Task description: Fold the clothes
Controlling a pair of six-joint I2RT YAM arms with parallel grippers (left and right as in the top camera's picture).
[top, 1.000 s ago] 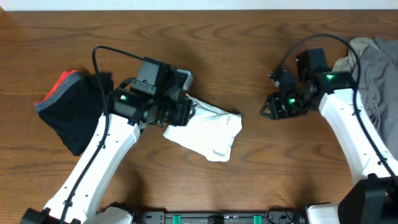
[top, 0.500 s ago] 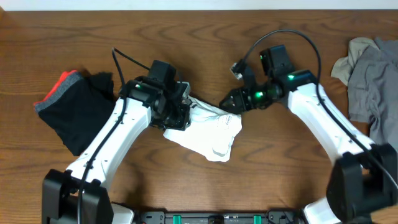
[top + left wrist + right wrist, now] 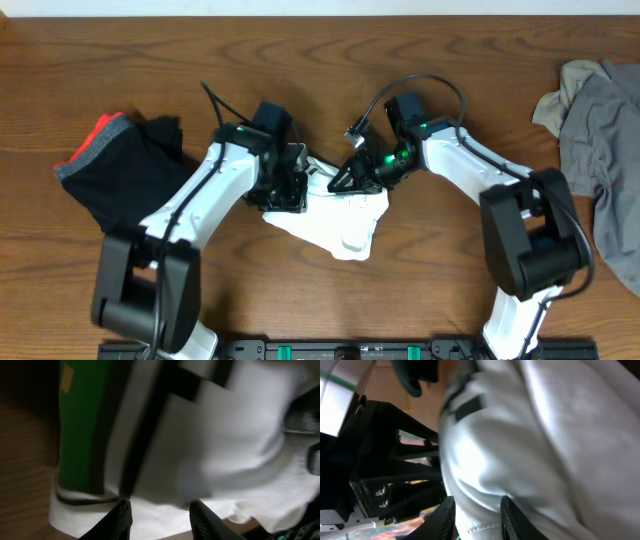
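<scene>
Folding has hardly begun, by my reading. Closest to me on the table (image 3: 450, 290), the white garment (image 3: 340, 222) lies in a rumpled wedge at centre, with puckered edges and no clean crease that I can see. Further back on the left sits a black garment (image 3: 125, 180) with a red band, fairly compact; I cannot tell whether it counts as folded. On the right a grey garment (image 3: 598, 130) is heaped loosely at the table's edge, and I judge it is not yet dealt with. So I would put us on the first real fold of the white piece, with the grey one left to do after it.

Both arms rise from their bases near me and lean inward, meeting over the far edge of the white garment. The left gripper (image 3: 292, 190) is at the cloth's far left corner and the right gripper (image 3: 343, 180) is just beside it, the two nearly touching. In the left wrist view the fingers (image 3: 122, 517) are set narrow, with white fabric and a green-and-black print filling the gap, but they have not yet gripped the cloth. In the right wrist view the fingers (image 3: 445, 517) also stand narrow with a stitched hem between them, but I cannot tell whether they have clamped it.
</scene>
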